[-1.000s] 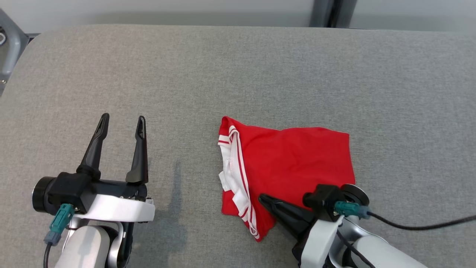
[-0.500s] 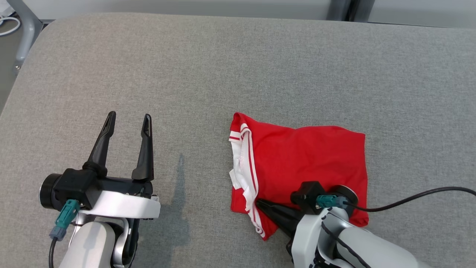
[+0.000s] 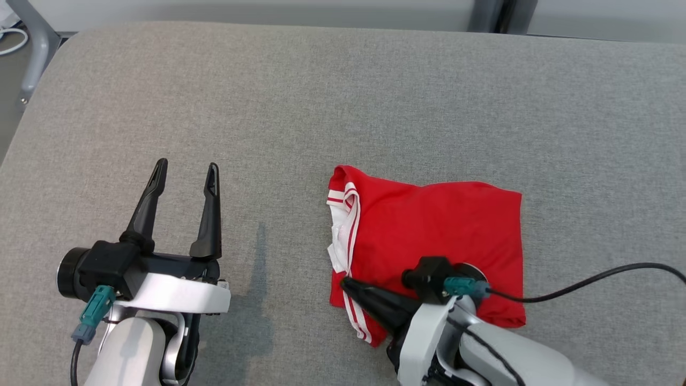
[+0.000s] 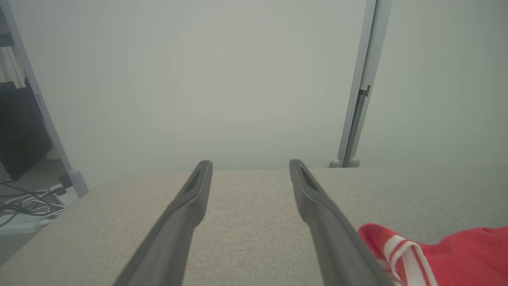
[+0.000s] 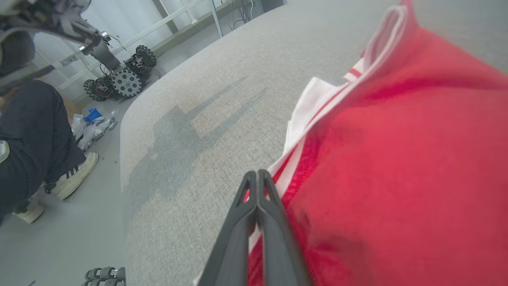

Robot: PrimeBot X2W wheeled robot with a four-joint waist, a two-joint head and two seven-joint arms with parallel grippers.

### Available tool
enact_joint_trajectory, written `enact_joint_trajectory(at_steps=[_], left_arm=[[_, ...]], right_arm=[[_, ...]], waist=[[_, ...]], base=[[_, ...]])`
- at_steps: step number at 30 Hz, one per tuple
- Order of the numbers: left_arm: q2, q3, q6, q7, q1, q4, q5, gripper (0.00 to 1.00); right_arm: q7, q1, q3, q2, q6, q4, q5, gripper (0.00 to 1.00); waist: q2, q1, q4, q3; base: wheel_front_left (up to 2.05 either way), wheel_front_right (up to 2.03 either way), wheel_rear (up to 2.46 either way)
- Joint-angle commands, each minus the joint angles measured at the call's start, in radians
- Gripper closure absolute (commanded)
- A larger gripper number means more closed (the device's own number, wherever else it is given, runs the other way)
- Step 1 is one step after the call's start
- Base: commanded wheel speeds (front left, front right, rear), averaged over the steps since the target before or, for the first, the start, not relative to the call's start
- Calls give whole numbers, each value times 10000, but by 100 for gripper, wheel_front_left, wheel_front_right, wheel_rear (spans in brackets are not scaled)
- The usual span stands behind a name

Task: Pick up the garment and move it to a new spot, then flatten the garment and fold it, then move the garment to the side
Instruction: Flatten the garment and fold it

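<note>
Judging by the neat fold, the last step, moving the garment (image 3: pixel 434 225) aside, is taken to be in hand. The right claw (image 3: pixel 344 281) is clenched and laid on the garment's striped near edge; whether cloth is pinched cannot be told. The left claw (image 3: pixel 186 166) is held released, well apart to its left. A low, even slide is called for, so that the fold is not spilled. Bare worktop (image 3: pixel 321 96) is offered beyond and on both sides, its edges far off.

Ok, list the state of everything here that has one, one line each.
red garment: folded into a compact rectangle, lying on the grey padded table, white-striped trim along its left edge.
left claw: open, empty, well apart from the garment.
right claw: shut, tips over the garment's near left corner; whether cloth is pinched cannot be told.
</note>
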Motion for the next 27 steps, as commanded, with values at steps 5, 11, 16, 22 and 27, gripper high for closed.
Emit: enact_joint_trajectory(at_steps=[5,11,16,22,27], left_arm=[[42,134,-38,-35,172,79,87,0],[140,220,37,-35,320,113,61,0],[262,347,162,-9,511,1,0,0],[452,513,330,119,636,-303,-25,0],[559,549,447,248,797,-502,-12,0]], right_arm=[[-555,388,-1096,-325,20,-670,206,100],[-695,1325,-2911,-726,19,-1715,-122,100],[-749,2527,-5406,-779,19,-2888,-706,100],[-315,4063,-9136,-93,19,-4558,-2262,0],[162,4726,-10618,268,17,-5238,-3192,0]], waist=[[-1,0,-263,-325],[-1,0,-563,-600],[-1,0,-908,-760],[-1,0,-1310,-975],[-1,0,-1470,-1172]], base=[[0,0,0],[0,0,0],[0,0,0],[0,0,0],[0,0,0]])
